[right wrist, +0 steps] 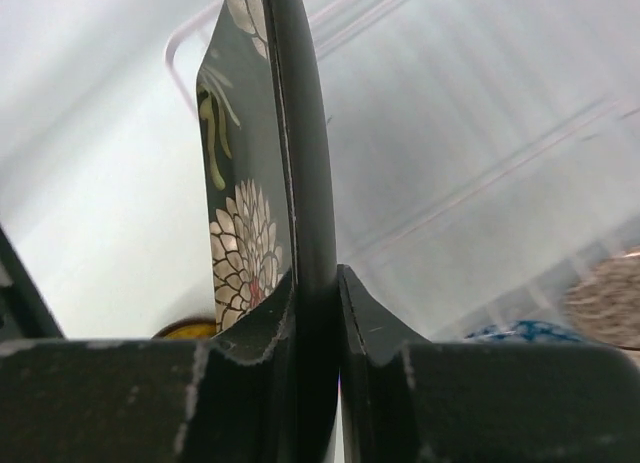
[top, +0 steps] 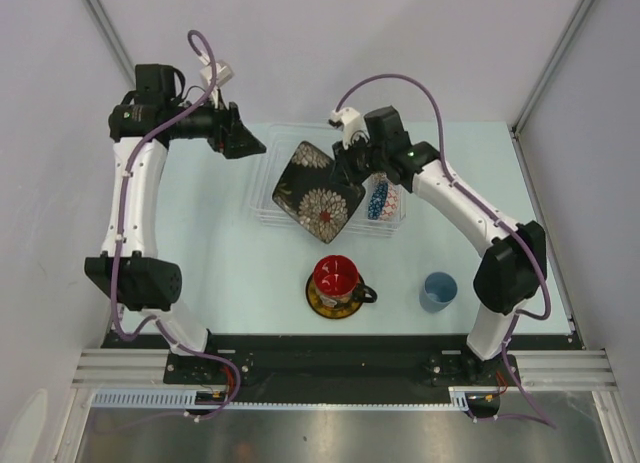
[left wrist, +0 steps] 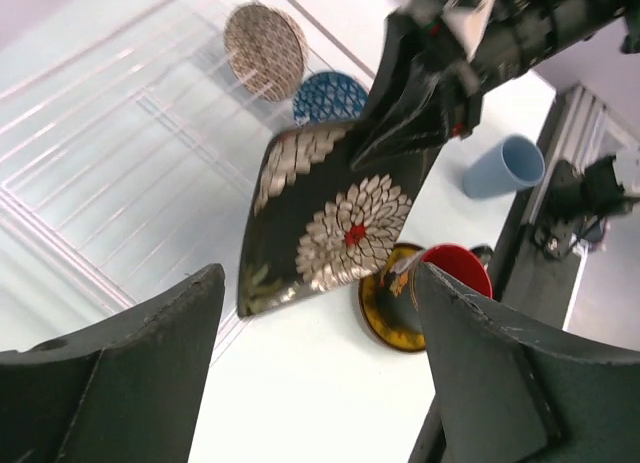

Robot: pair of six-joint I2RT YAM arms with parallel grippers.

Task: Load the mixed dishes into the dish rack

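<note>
Right gripper (right wrist: 318, 283) is pinching the rim of the black square floral plate (top: 320, 191), with its jaws pressed onto both faces at one edge (the right wrist view shows the plate edge-on between them). Plate hangs tilted, corner down, over the middle of the clear plastic ribbed dish rack (top: 262, 178). Can't tell if the low corner touches the rack. Left gripper (top: 243, 141) is spread wide, holding nothing, just off the rack's far left corner. Blue patterned bowl (left wrist: 330, 98) and beige patterned bowl (left wrist: 265, 51) sit in the rack's right end. On the pale counter (top: 230, 263), near side, the red-inside dark cup (top: 337, 275) sits on the yellow-brown saucer (top: 318, 303), with the light blue cup (top: 438, 291) to the right. Judgement: plate looks stiff, glazed, slippery and breakable, and fairly heavy for a rim pinch, so it may swing. Best hold is deep on the rim, mid-edge. Lower it gently into a slot.
</note>
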